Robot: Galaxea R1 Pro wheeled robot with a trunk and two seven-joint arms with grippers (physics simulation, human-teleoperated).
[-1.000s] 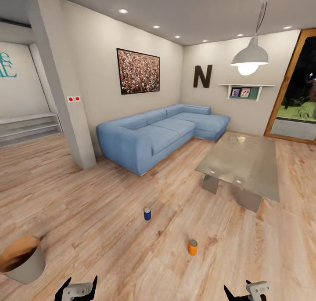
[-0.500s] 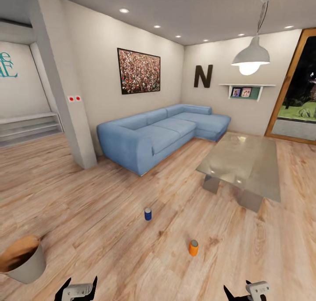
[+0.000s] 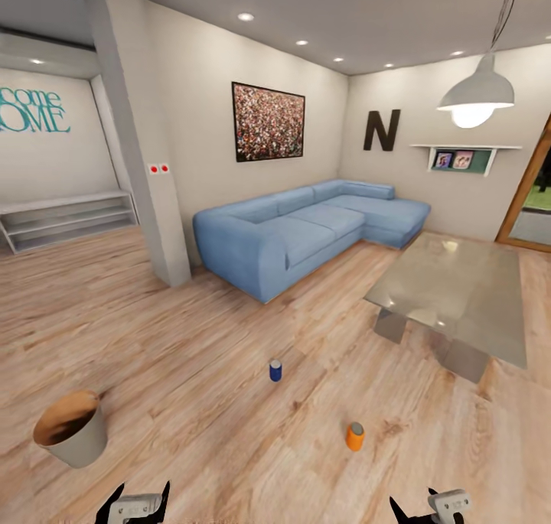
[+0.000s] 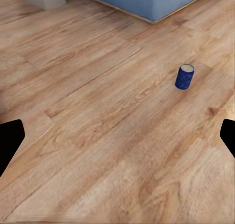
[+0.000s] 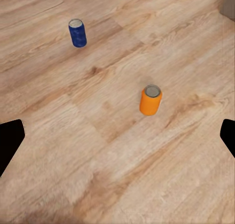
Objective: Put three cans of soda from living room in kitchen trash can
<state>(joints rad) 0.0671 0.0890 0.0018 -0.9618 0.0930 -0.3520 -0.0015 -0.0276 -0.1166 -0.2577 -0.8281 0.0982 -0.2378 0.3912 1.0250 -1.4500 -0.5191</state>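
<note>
I have both claws spread and empty: left gripper (image 3: 138, 502), right gripper (image 3: 428, 505). The orange soda can (image 3: 354, 436) stands upright on the wood floor, ahead of my right gripper, which is the nearer one. A blue can (image 3: 275, 370) stands beyond the orange can, toward the blue sofa (image 3: 298, 229). The bin (image 3: 73, 430) sits well left of it.
</note>
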